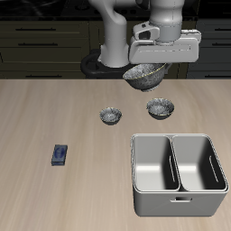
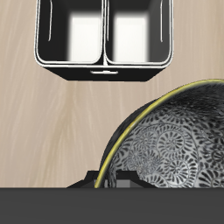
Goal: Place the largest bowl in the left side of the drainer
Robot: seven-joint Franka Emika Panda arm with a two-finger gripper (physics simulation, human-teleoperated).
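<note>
no readable text, labels or numbers on anything.

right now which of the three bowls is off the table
The largest bowl, lifted in the gripper. The two smaller bowls sit on the table.

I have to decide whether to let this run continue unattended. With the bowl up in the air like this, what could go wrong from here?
The gripper holds the largest bowl by its rim, tilted and lifted off the table, so it might slip or swing loose. The mid-sized bowl sits between it and the drainer; a low carry could knock it. The bowl looks wide against each compartment, so it may catch on the divider.
</note>
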